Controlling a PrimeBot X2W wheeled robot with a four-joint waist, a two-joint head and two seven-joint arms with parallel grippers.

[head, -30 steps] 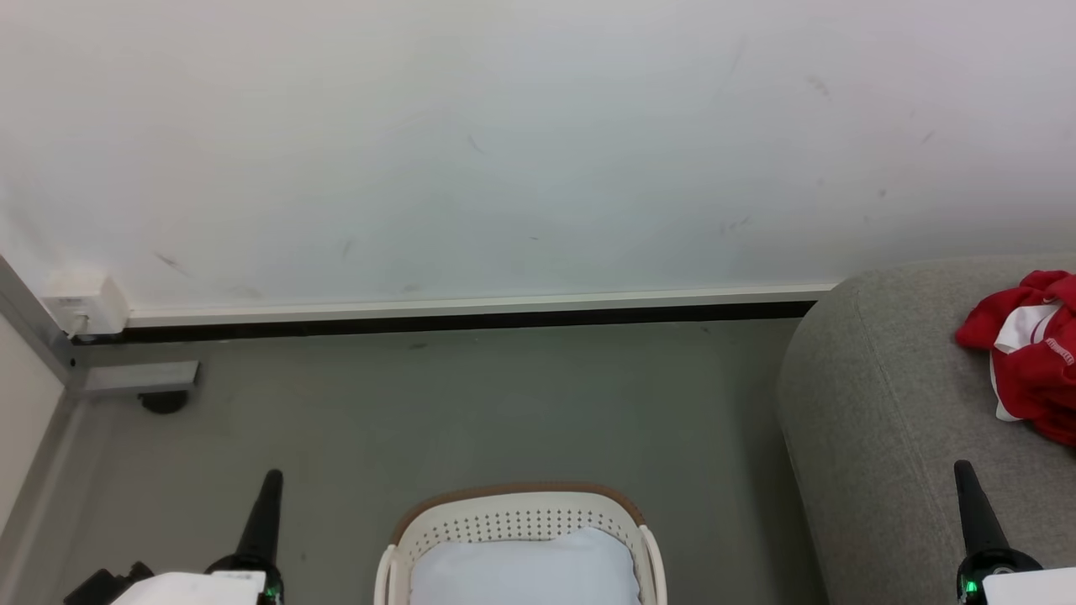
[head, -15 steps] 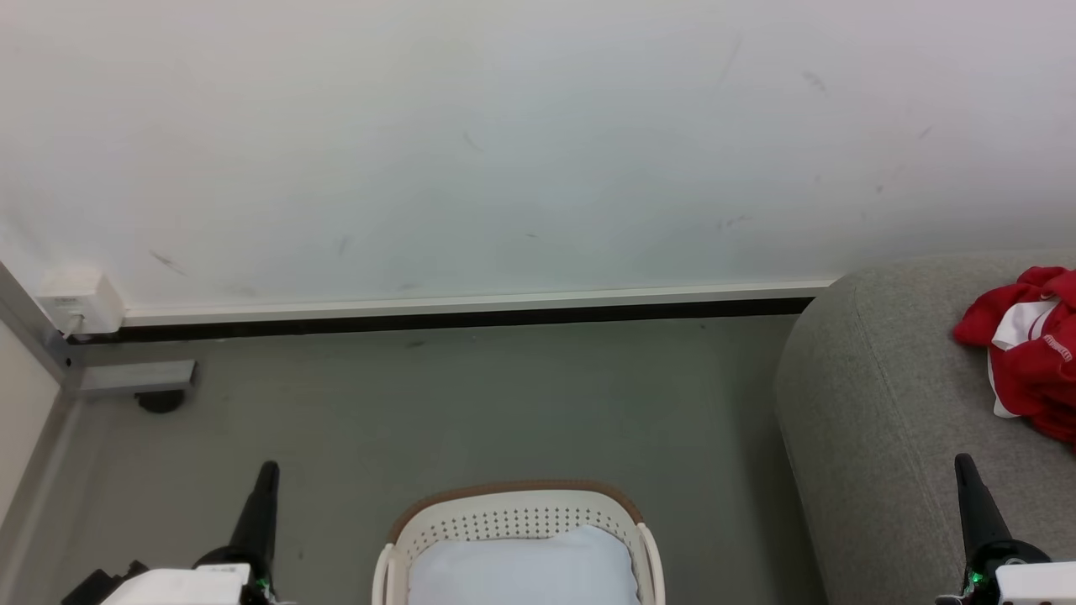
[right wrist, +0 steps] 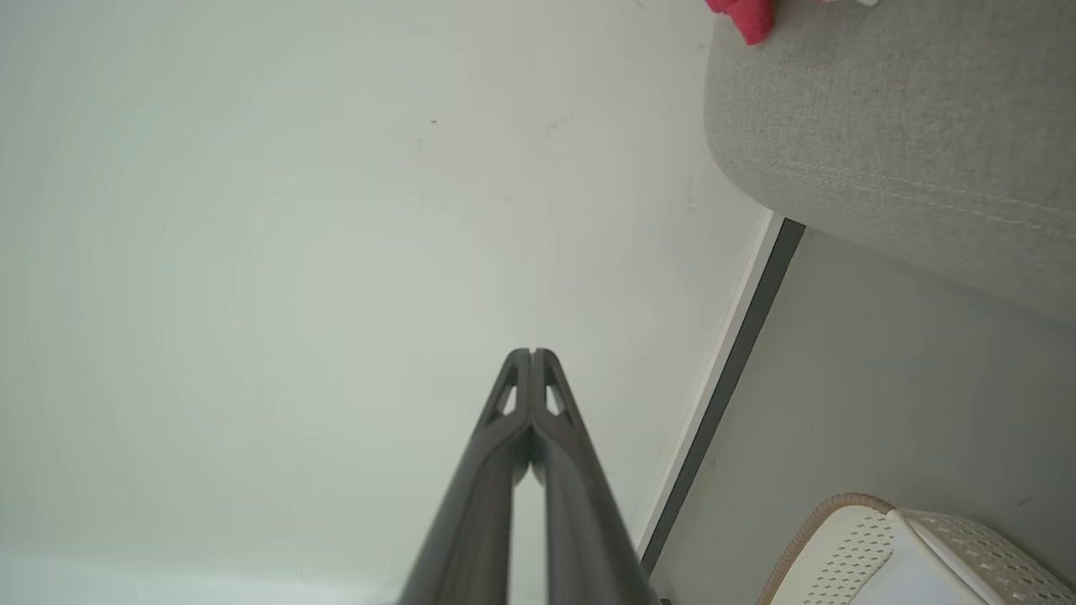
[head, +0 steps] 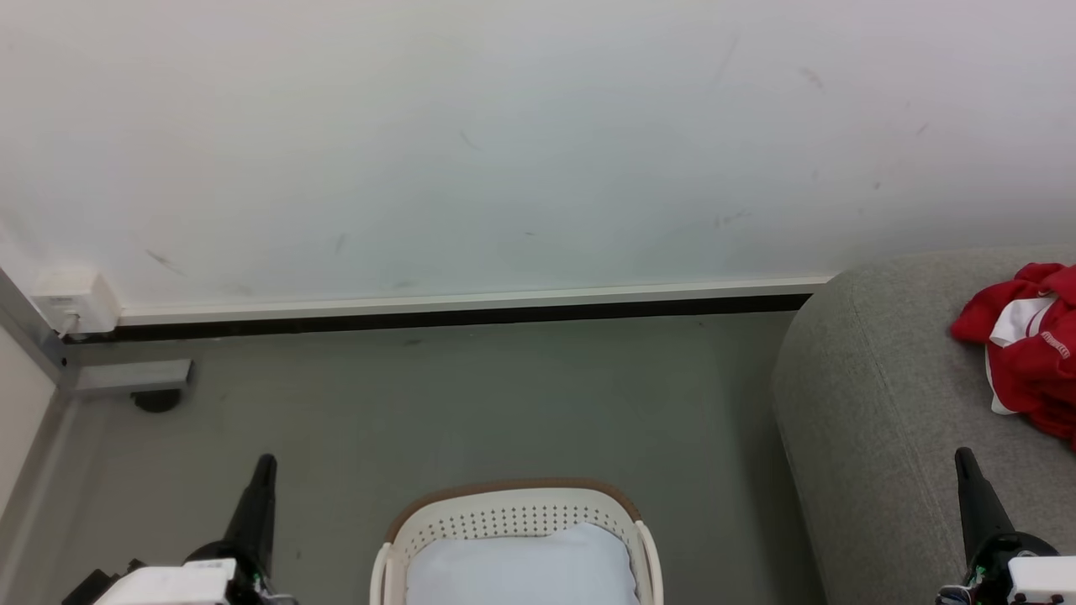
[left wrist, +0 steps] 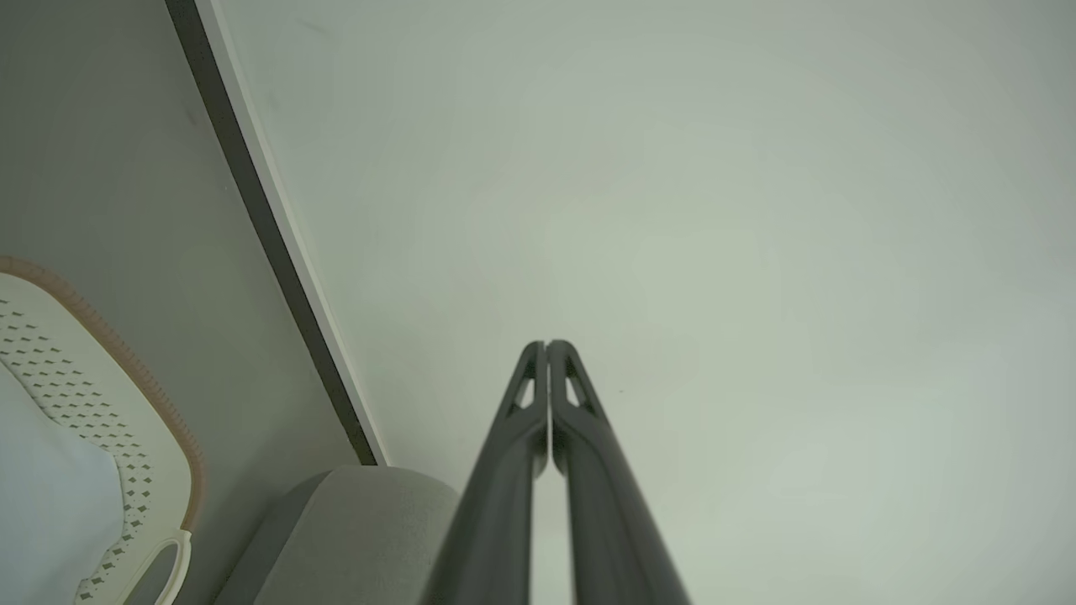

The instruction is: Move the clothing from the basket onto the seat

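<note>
Dark-fingered left gripper left of the basket, fingers pressed together, empty. Pale pad in the basket's visible part, no red there. Right of the basket, right gripper closed and empty, clothing heaped on the seat; transfer judged near done, next a check beneath the pad.

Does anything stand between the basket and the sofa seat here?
Nothing visible does: bare grey floor separates the basket from the seat. Red clothing already lies on the seat; the left gripper and the right gripper are shut, empty.
</note>
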